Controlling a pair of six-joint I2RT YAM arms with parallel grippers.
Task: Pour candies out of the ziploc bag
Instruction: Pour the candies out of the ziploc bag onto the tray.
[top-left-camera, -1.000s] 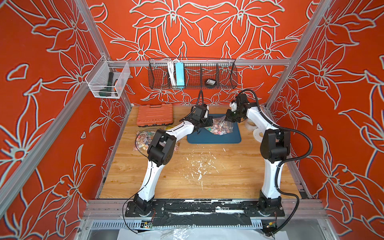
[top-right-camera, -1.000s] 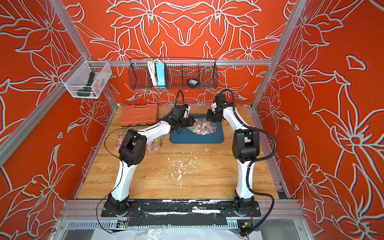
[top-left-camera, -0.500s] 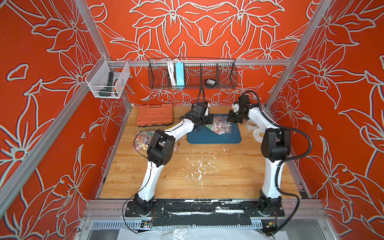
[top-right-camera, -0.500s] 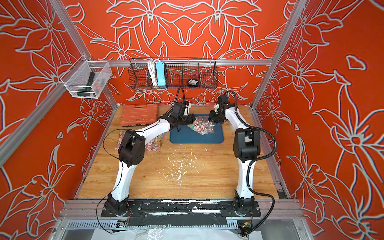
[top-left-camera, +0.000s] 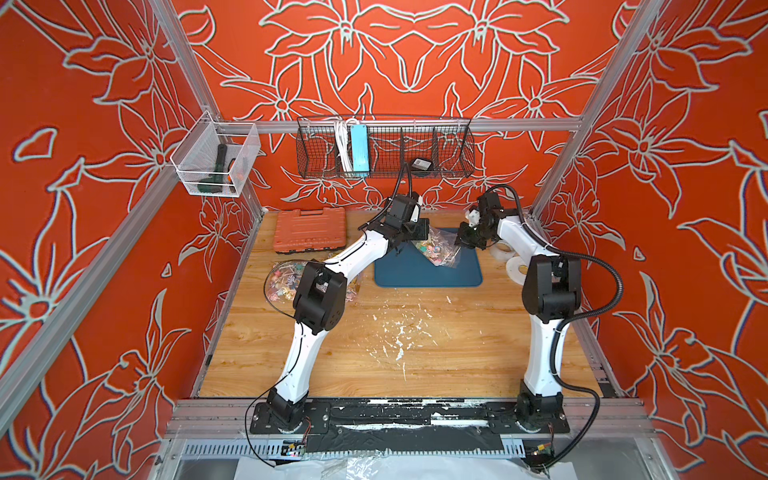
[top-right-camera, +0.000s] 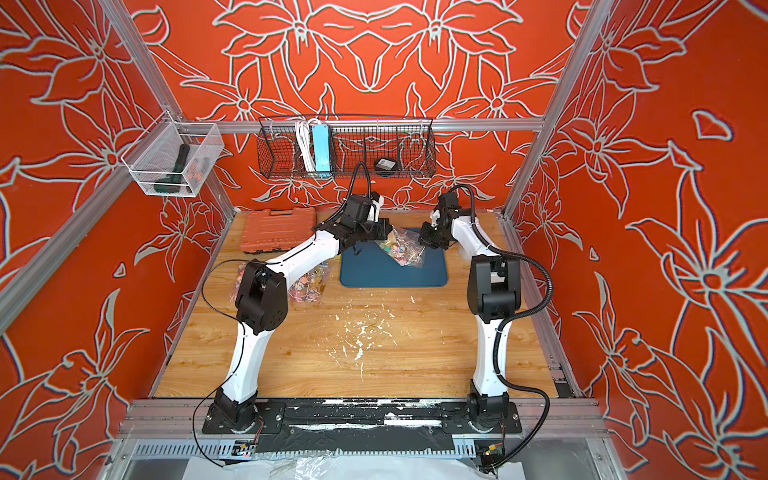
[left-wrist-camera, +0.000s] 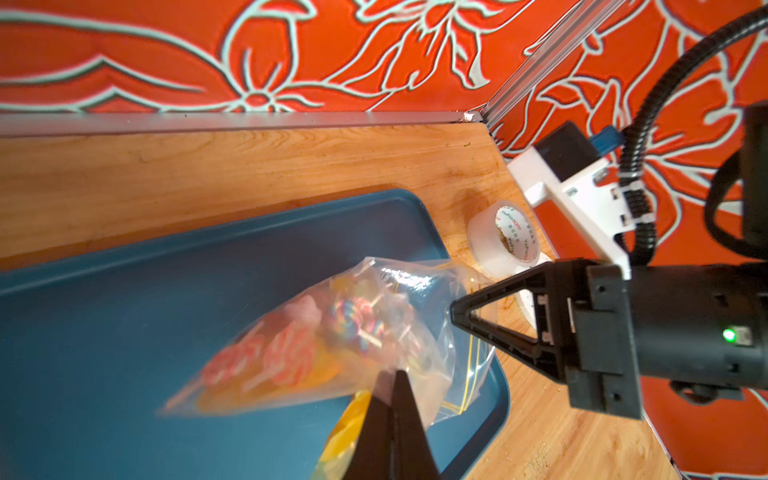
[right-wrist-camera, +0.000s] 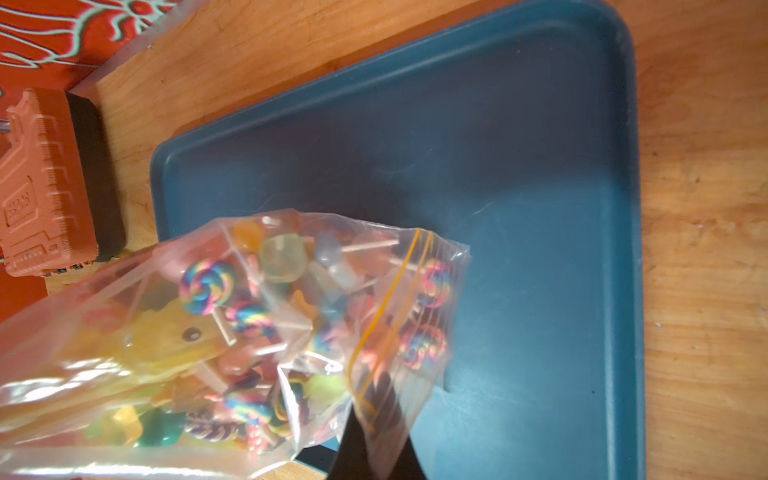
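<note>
**Two grippers hold the bag over the tray**

The left gripper (left-wrist-camera: 392, 376) is pinched tight on the bag (top-left-camera: 436, 249) near its zip end. The right gripper (left-wrist-camera: 455, 311) is pinched tight on the same end, at the other side. The bag hangs between them, over the blue tray (top-left-camera: 415, 278) on the bench (top-left-camera: 374, 345). The candies (right-wrist-camera: 208, 286) are inside the bag.

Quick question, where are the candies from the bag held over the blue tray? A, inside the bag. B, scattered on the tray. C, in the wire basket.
A: the candies show through the ziploc bag, none on the visible blue tray.
</note>
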